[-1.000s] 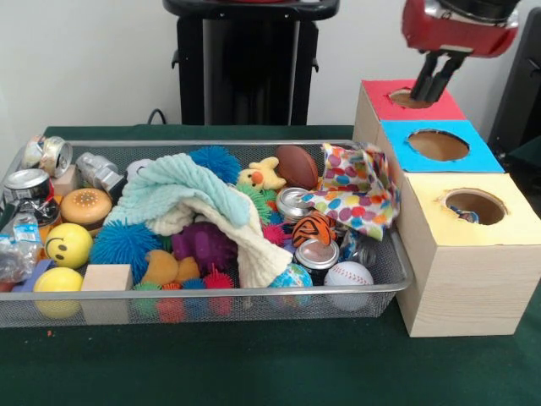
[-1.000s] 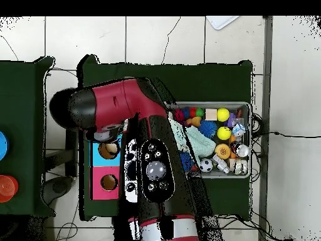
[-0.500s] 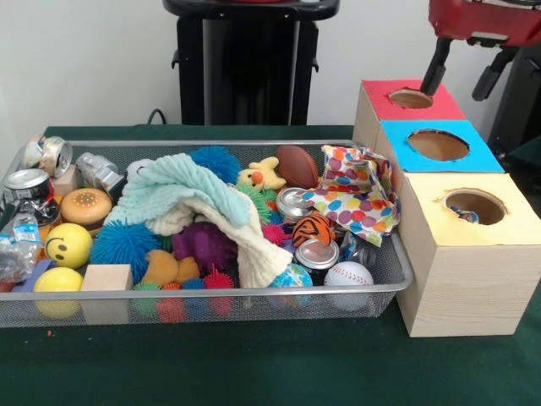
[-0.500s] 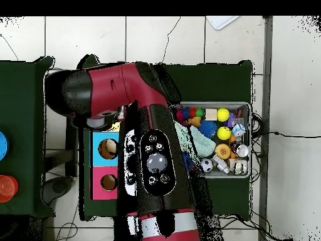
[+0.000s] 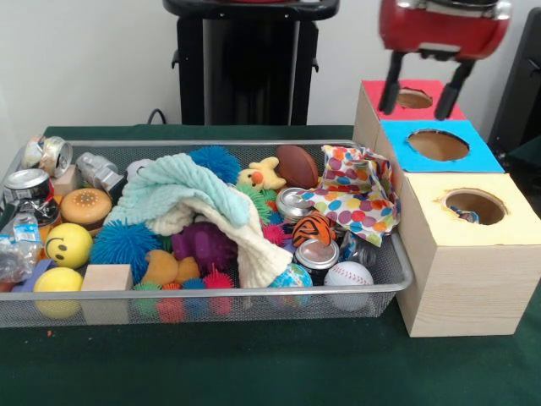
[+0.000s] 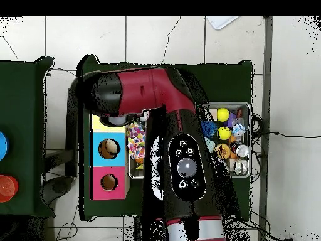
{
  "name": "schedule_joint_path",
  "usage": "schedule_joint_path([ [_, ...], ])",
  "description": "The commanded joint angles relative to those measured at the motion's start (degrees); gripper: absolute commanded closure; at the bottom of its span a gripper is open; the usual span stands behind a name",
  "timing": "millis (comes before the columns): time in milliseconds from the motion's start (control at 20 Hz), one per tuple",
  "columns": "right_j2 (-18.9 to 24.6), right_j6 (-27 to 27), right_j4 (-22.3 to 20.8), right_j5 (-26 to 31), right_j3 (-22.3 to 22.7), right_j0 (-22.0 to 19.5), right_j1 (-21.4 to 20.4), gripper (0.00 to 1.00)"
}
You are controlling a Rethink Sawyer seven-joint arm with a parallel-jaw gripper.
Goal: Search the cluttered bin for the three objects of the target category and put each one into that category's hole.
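The wire-mesh bin (image 5: pixel 211 294) is full of toys. A polka-dot cloth (image 5: pixel 355 190) lies crumpled at its right end, against the boxes; it also shows in the overhead view (image 6: pixel 136 139). More cloths may lie under it; I cannot tell. The yellow-topped box's hole (image 5: pixel 475 205) is at the right front, with a bit of coloured material showing inside. My gripper (image 5: pixel 418 95) hangs open and empty above the boxes, towards the yellow-topped end of the row. In the overhead view the arm hides the gripper.
The blue-topped box (image 5: pixel 438 145) and red-topped box (image 5: pixel 410 98) stand behind the yellow one. A mint-green and cream towel (image 5: pixel 199 207) covers the bin's middle. Cans, balls, a baseball (image 5: pixel 348 275) and spiky toys fill the rest. The robot pedestal (image 5: pixel 249 63) stands behind the bin.
The gripper was shut over the blue and yellow boxes, then opened. It has now moved left and slightly up, towards the bin. In the overhead view the arm has swung towards the bin.
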Motion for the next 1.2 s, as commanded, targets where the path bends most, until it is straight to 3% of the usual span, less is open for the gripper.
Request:
schedule_joint_path([
  [50, 2.02, -4.81, -1.17, -7.35, 11.61, -4.64, 1.07, 0.0],
  [350, 2.42, -4.3, -1.93, -11.58, 16.12, -5.7, 0.24, 0.0],
  [900, 1.17, 4.69, -1.9, -19.58, 19.15, -1.87, 4.46, 0.0],
  [1200, 0.6, 3.02, -2.71, -22.75, 20.53, -2.51, 5.97, 0.0],
])
